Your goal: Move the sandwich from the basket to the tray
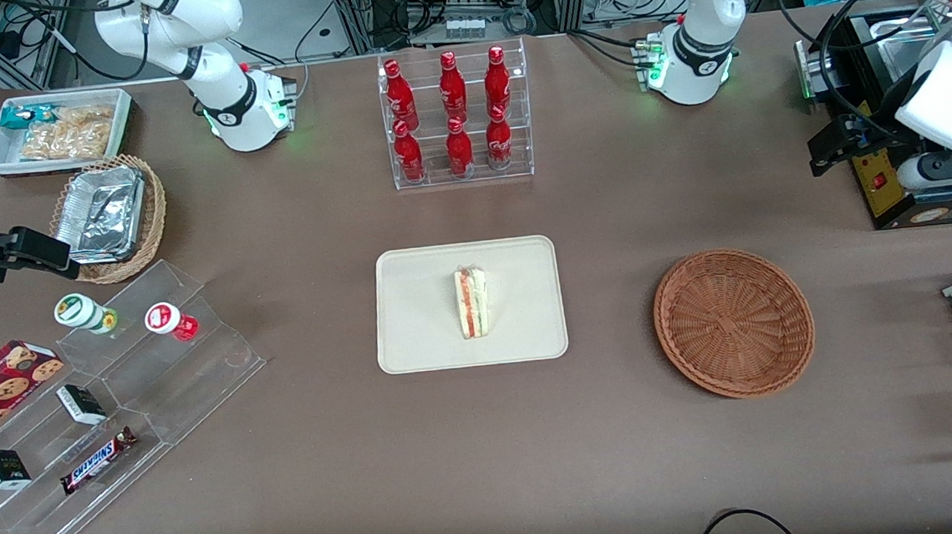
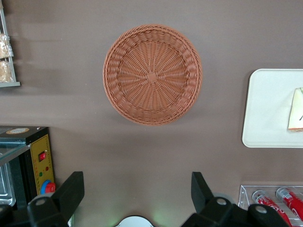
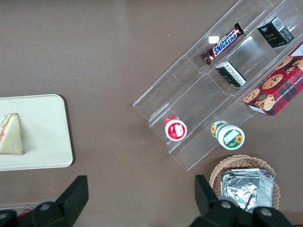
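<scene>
The hand (image 2: 135, 191) hangs wide apart and holds nothing, above bare table beside the wicker basket (image 2: 152, 74); the sandwich (image 1: 472, 302) lies on the tray (image 1: 413, 322).

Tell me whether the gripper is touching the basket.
Apart. The left wrist view shows the open gripper high above bare table, clear of the empty basket; the sandwich already lies on the tray.

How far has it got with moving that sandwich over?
It looks finished. The sandwich lies on the tray, and the basket holds nothing. The gripper is open and holds nothing, up above the table between the basket and the robot bases. Nothing visible is left to move.
</scene>
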You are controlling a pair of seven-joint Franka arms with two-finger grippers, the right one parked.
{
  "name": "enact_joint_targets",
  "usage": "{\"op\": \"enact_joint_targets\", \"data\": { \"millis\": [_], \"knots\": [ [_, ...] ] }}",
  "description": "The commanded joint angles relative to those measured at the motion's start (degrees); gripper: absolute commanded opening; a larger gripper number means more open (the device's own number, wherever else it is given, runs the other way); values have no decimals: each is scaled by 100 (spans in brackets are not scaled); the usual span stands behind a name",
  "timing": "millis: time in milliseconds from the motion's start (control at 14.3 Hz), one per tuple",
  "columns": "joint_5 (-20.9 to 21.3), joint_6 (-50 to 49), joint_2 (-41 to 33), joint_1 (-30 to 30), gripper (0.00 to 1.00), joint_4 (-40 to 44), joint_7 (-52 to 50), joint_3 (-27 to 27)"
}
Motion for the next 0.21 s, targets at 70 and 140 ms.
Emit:
{"op": "enact_joint_targets", "data": {
  "millis": [70, 140],
  "knots": [
    [-51, 39, 58, 6, 100, 136, 37, -8],
    [-51, 39, 58, 6, 100, 136, 37, -8]
  ]
}}
